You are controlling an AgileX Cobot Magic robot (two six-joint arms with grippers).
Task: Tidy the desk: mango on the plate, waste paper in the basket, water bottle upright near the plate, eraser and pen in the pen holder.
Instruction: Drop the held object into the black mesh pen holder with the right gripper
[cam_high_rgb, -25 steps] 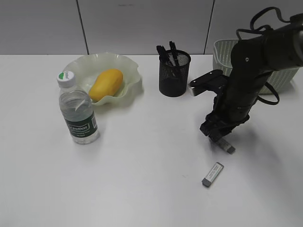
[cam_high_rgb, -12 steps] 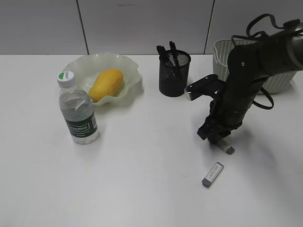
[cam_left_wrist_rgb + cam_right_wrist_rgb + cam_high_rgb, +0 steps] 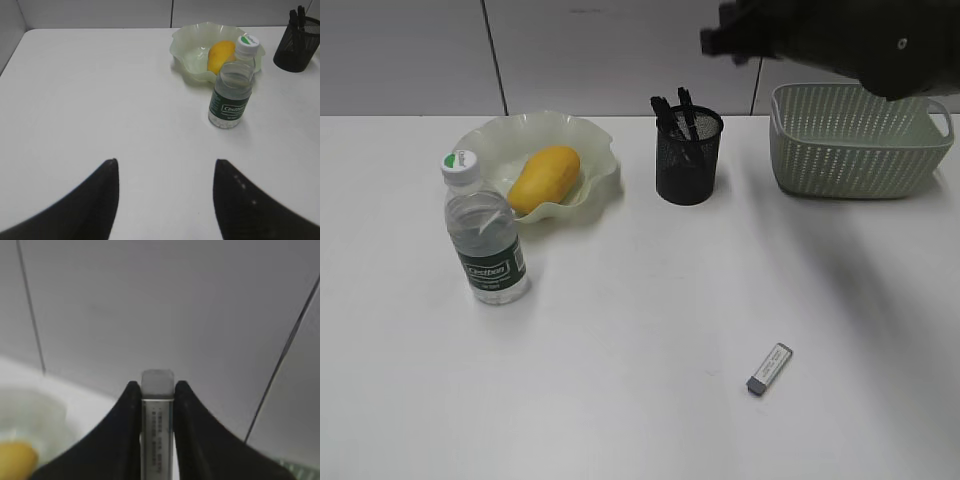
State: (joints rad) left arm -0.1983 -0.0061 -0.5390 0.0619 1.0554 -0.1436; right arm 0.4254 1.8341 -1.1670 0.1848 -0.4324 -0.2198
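Your right gripper [image 3: 157, 390] raised high at top of exterior view, jaws clamped on eraser [image 3: 157, 425]. Your left gripper [image 3: 165, 195] spread wide, holding nothing, above desk [image 3: 620, 330]. Second eraser [image 3: 769, 368] lies on desk, front right. Mango [image 3: 543, 179] in plate [image 3: 600, 150]; bottle [image 3: 485, 240] upright just beside plate. Pens stand in pen holder [image 3: 688, 158]. Basket [image 3: 860, 140] back right.

Exterior view slanting down from chest height across the surface [image 3: 620, 400] toward the back wall, left wrist view low, looking forward from the left edge, sharing the water bottle [image 3: 485, 235] and plate [image 3: 570, 130], right wrist view raised, facing the wall close-up
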